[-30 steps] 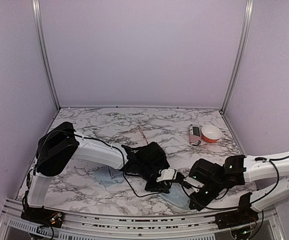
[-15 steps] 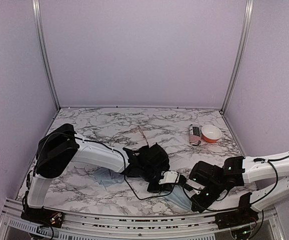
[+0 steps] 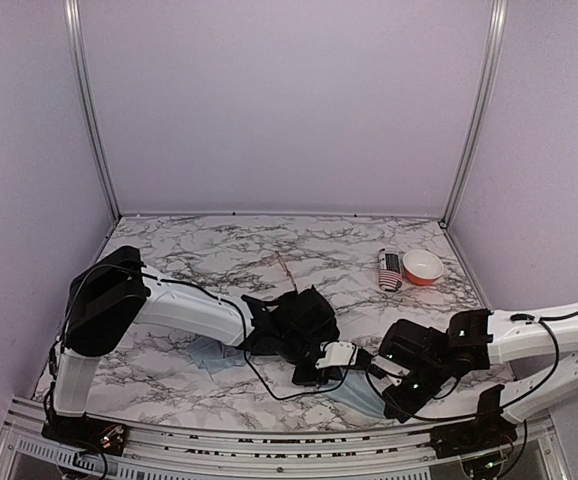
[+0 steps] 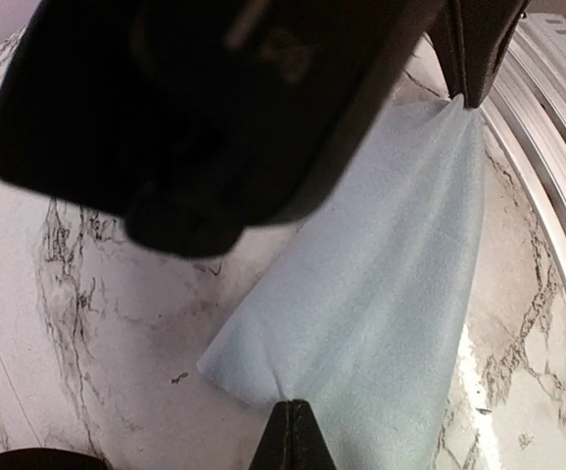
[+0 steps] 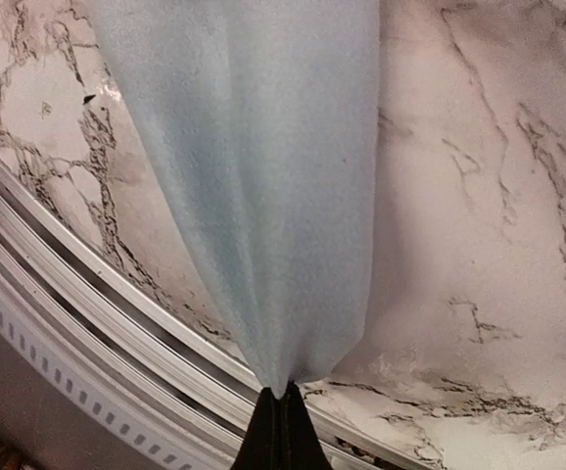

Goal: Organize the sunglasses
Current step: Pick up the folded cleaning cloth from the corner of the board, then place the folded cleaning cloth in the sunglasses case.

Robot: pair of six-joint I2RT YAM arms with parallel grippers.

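- Sunglasses seen only as thin brownish line mid-table, too small to be sure; long axis 11 to 5 o'clock.
- Orange bowl far right, contents unclear; striped case just beside at its 9 o'clock.
- Left gripper, jaws together, pinching pale-blue cloth; right gripper, jaws clamped on cloth's other end, at 3 o'clock.

thin wire sunglasses, lying on table
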